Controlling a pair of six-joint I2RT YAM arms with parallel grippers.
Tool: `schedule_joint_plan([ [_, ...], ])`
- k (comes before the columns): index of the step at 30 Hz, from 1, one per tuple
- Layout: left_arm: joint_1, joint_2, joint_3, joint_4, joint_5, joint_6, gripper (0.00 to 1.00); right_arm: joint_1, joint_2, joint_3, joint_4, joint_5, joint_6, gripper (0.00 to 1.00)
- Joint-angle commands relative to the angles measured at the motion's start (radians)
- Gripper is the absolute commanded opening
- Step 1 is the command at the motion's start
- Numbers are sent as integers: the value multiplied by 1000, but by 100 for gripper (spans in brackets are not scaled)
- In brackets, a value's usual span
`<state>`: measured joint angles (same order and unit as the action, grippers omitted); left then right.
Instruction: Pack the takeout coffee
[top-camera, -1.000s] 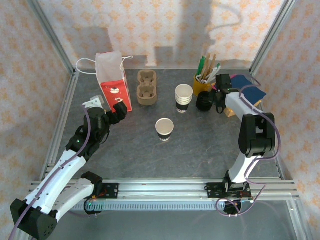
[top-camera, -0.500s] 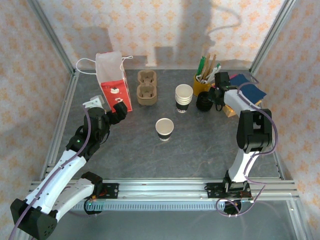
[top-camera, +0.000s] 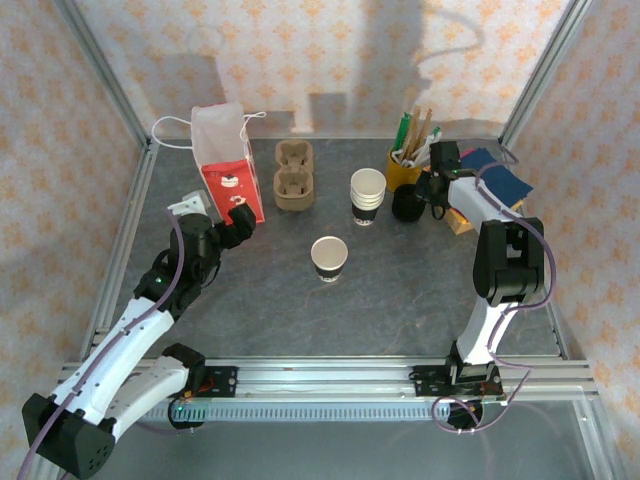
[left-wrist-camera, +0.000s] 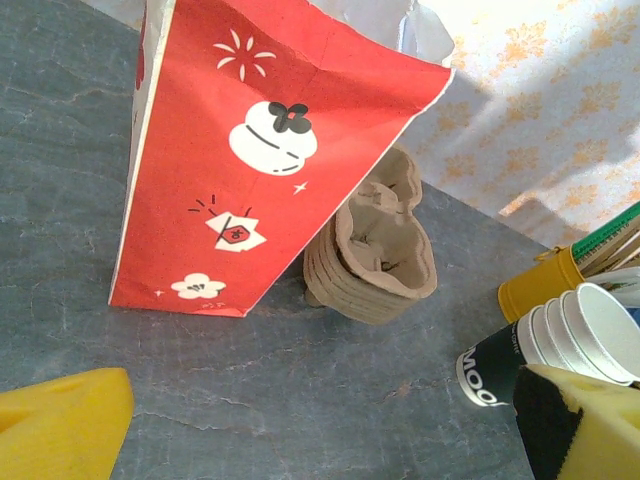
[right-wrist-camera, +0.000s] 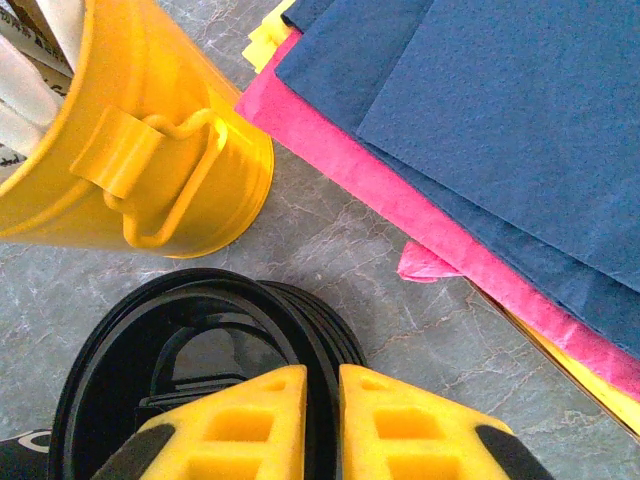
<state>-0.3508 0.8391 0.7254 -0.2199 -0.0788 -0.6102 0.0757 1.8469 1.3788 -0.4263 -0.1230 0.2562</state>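
The takeout coffee (top-camera: 329, 257), a small white cup with a dark band, stands open-topped in the middle of the table, apart from both grippers. My right gripper (top-camera: 432, 196) is at the back right. In the right wrist view its yellow fingers (right-wrist-camera: 322, 385) pinch the rim of a stack of black lids (right-wrist-camera: 200, 330), one finger inside the rim and one outside. My left gripper (top-camera: 238, 222) hangs open just in front of the red paper bag (top-camera: 228, 165). Its yellow pads (left-wrist-camera: 60, 420) stand wide apart with bare table between them.
A brown cardboard carrier (top-camera: 293, 175) sits right of the bag. A stack of white cups (top-camera: 367, 195) stands beside the lids (top-camera: 408, 203). A yellow cup of stirrers (top-camera: 403, 168) is behind them. Blue and pink napkins (right-wrist-camera: 500, 110) lie at the far right. Metal frame posts border the table.
My right gripper has shifted slightly toward the back and its fingers have narrowed onto the lid rim. The left arm and the cup have not moved.
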Motion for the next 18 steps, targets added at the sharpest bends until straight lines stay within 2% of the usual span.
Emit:
schedule_joint_plan([
  [1,5,0,17,4,14,-10,99,-5,12,18,-12,22,-11,17],
  [6,5,0,18,2,14,-8,99,-5,12,13,-13,33,-8,21],
  [18,4,-3,12,2,20,-14,99,-4,21,-1,-11,27,-7,22],
])
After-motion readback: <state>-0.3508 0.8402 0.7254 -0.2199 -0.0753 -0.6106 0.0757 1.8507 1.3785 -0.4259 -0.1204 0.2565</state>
